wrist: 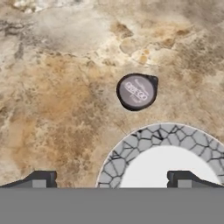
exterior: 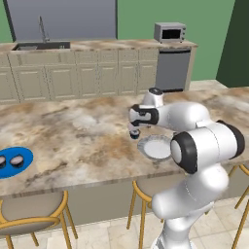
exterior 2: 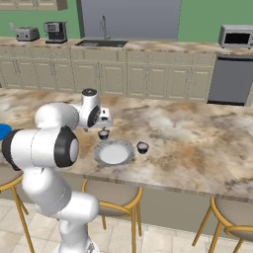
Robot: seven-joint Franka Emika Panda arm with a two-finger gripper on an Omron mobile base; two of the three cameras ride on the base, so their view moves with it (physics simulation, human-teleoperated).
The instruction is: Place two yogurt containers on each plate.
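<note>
1. I count two plates: a blue plate [exterior: 23, 154] far off at the left end of the table [exterior: 73, 126] and a grey-white plate [exterior: 154, 148] in front of the arm, well apart from each other
2. I count four yogurt cups. Two cups [exterior: 17, 160] sit side by side on the blue plate, the second one [exterior: 1, 162] cut by the picture's edge
3. The other two show in the right base view: one cup [exterior 2: 103, 134] just behind the grey-white plate's [exterior 2: 114, 152] rim, straight under the pincer [exterior 2: 104, 126], and one cup [exterior 2: 143, 147] on the table just off the plate's right side. Neither is on the plate
4. In the left base view my arm hides the right-hand cup; I see the pincer [exterior: 134, 127] with one cup [exterior: 134, 133] below it
5. The hand view gives the pincer [wrist: 111, 179] with its tips spread wide, nothing between them but the plate's pale middle and patterned rim [wrist: 131, 148]. One cup [wrist: 136, 92] stands beyond that rim, close but apart; I cannot tell which of the two it is
6. The grey-white plate lies close to the table's near edge; behind it the marbled top is bare but for the one cup
</note>
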